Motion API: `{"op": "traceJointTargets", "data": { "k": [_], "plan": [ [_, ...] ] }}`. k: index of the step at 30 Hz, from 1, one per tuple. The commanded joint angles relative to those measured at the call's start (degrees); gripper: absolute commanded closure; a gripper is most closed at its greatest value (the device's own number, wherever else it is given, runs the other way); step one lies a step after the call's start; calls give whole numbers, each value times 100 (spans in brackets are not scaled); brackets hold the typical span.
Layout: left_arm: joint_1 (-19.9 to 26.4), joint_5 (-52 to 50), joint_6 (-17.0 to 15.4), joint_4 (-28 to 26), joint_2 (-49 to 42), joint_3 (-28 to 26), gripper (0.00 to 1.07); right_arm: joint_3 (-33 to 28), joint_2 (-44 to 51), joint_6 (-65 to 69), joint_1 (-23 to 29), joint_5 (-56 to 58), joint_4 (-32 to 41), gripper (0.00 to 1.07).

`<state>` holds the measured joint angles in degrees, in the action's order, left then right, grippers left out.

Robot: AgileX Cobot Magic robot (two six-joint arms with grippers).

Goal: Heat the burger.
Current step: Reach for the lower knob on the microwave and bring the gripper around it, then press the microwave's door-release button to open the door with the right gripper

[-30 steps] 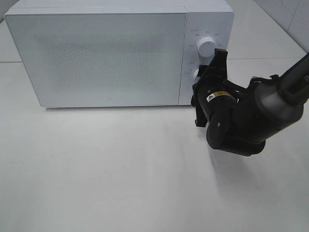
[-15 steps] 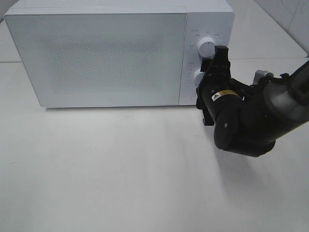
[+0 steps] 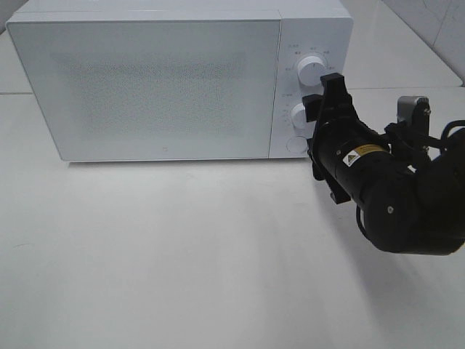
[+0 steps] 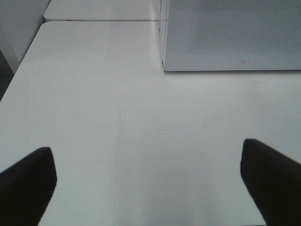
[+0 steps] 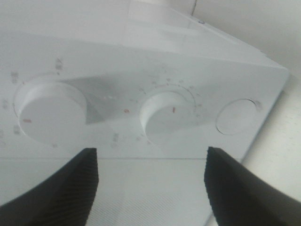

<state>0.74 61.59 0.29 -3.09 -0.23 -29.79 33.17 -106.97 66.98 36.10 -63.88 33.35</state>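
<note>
The burger is hidden from every view. The white microwave (image 3: 167, 80) stands at the back of the table with its door shut. My right gripper (image 3: 322, 91) hovers just in front of the control panel, open and empty, level with the lower knob (image 3: 300, 114). In the right wrist view the gripper (image 5: 150, 188) holds its two dark fingers (image 5: 61, 188) wide apart below the lower knob (image 5: 169, 117) without touching it. My left gripper (image 4: 149, 183) is open over bare tabletop, left of the microwave (image 4: 230, 33).
The panel also carries an upper knob (image 3: 311, 69) and a round button (image 3: 296, 144) at the bottom. The white table (image 3: 182, 247) stretches in front of the microwave. A second table edge (image 4: 99, 20) lies behind on the left.
My right gripper has let go of the lower knob, opened wider and drawn back to the right, so the knob now shows. The left gripper has not moved.
</note>
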Motion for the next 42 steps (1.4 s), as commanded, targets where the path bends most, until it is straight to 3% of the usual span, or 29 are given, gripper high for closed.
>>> {"op": "traceJointTargets", "data": {
  "k": [1,3,6,8,16,22,32,42],
  "plan": [
    [6,-46,0,-17,-109,17,7,-183,252,-493,17,418,-309,41],
    [6,-46,0,-17,-109,17,7,-407,567,-1157,6,1071,-751,41],
    [6,-46,0,-17,-109,17,7,-441,659,-1392,6,1306,-865,41],
    [6,-46,0,-17,-109,17,7,-435,1031,-2424,6,2475,-1215,41],
    [6,-46,0,-17,-109,17,7,-401,1730,-4257,6,4177,-1261,41],
    [6,-46,0,-17,-109,17,7,46,2194,-5752,6,6108,-1387,41],
    [6,-46,0,-17,-109,17,7,934,2618,-5953,6,8761,-2699,41],
    [6,-46,0,-17,-109,17,7,963,3673,-5959,6,10376,-2819,41]
  ]
}}
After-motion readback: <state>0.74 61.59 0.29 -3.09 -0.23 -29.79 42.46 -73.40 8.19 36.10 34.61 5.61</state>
